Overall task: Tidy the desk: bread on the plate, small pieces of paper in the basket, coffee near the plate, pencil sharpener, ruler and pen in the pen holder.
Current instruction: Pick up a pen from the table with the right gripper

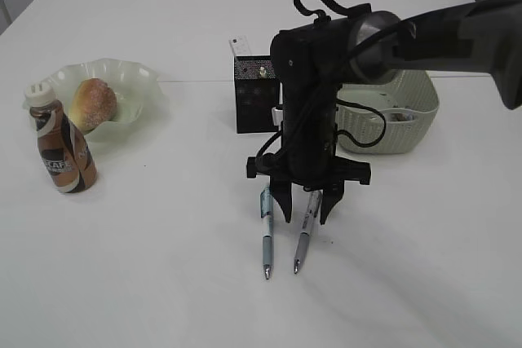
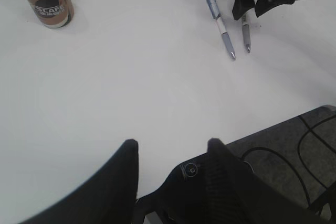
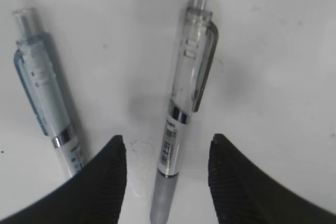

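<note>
The right arm's fingers [image 3: 116, 177] stand apart and hold nothing, one on each side of the grey-gripped pen [image 3: 184, 114] that lies flat on the surface [image 1: 163, 266] between them, their tips low to the tabletop. The left arm's fingers [image 2: 131, 153] are likewise parted and empty, hanging over bare surface well away from everything.

Taking the job from the largest piece down: the basket [image 1: 420, 107] sits at the back right behind the arm, and something pale lies inside it, too hidden to say whether it is the paper; no loose paper balls show on the surface. The plate [image 1: 134, 79] at the left already carries the bread [image 1: 93, 103], so that part looks done. The coffee [image 1: 64, 148] stands upright just in front of the plate's edge, which seems to satisfy that step too. The pen holder [image 1: 254, 91] stands mid-table with a pale strip, probably the ruler [image 1: 239, 44], poking from its top; the sharpener cannot be made out.

What plainly remains are two pens: the grey one and a blue-clipped pen [image 1: 266, 230] beside it, at an angle to each other and apart, both lying on the surface.
</note>
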Available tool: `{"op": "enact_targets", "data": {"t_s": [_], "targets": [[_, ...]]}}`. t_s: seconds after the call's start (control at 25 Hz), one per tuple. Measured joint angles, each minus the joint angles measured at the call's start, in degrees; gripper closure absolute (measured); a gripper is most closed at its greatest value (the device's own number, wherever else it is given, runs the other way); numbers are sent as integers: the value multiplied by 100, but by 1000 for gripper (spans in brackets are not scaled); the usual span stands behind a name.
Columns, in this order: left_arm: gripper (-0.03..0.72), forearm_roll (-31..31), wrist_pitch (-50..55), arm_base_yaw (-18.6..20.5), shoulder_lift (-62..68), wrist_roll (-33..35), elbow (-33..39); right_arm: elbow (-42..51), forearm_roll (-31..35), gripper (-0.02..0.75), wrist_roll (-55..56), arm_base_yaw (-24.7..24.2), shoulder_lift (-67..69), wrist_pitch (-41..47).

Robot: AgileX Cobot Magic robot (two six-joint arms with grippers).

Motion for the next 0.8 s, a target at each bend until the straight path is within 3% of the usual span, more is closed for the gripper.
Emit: {"op": "enact_targets", "data": {"t_s": [0.28,0.8], "targets": [[371,0,0,0,0,0,0,0,-96,430,0,0,30,-2],[371,-9,0,0,0,0,0,0,-536,437,0,0,44,-12]]}}
